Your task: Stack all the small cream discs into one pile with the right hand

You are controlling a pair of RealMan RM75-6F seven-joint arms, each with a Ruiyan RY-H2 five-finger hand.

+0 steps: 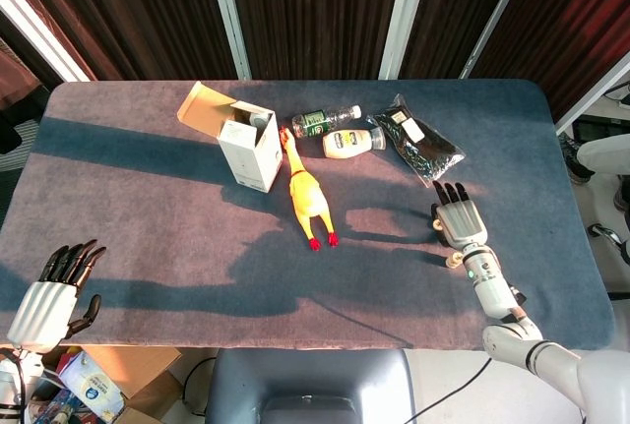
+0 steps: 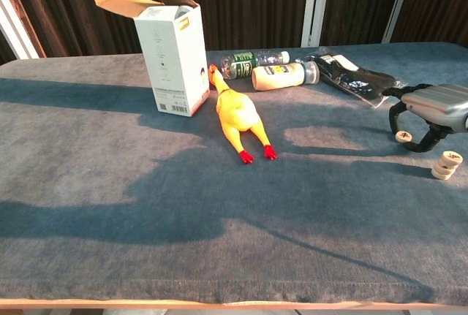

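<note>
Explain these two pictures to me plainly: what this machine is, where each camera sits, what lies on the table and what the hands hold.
This is a two-armed robot with fingered hands, steered by a person. The head view looks down from above; the chest view looks across the table. The right hand hovers with curved fingers around a loose cream disc, not gripping it. Nearby stands a short disc pile. The left hand waits off the table's corner, holding nothing. Also on the table: an open white carton, a rubber chicken, a green-labelled bottle, a white bottle and a black packet.
</note>
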